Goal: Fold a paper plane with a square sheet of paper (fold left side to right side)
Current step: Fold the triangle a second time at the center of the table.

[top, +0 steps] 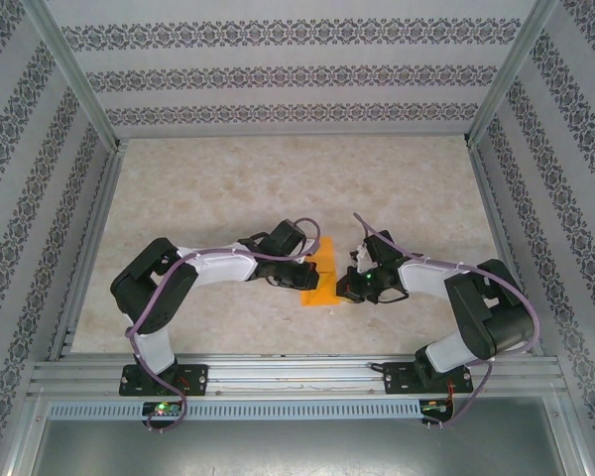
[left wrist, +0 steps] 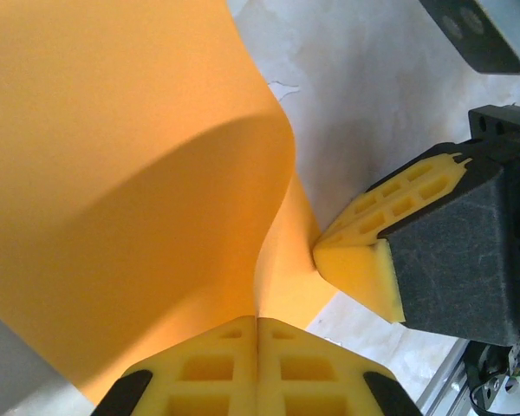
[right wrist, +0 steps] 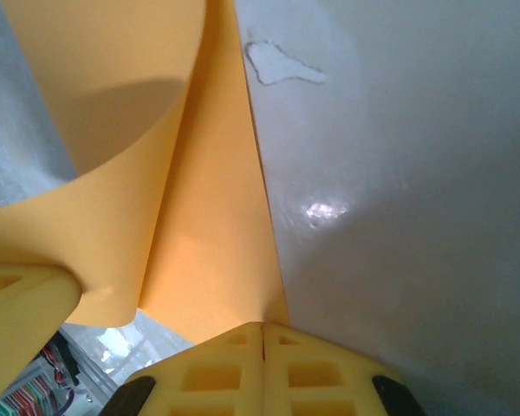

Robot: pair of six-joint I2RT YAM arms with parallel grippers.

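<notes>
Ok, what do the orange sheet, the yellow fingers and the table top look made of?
The orange sheet: thin matte paper, curling softly without glare. The fingers: probably moulded yellow plastic or rubber, with open lattice cells. The table top: smooth, pale, marble-patterned, faintly glossy by its highlight; laminate or stone, unclear.

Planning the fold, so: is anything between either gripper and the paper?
Nothing visible stands in the way. The left gripper and the right gripper are each shut on the paper, one at each side of it.
</notes>
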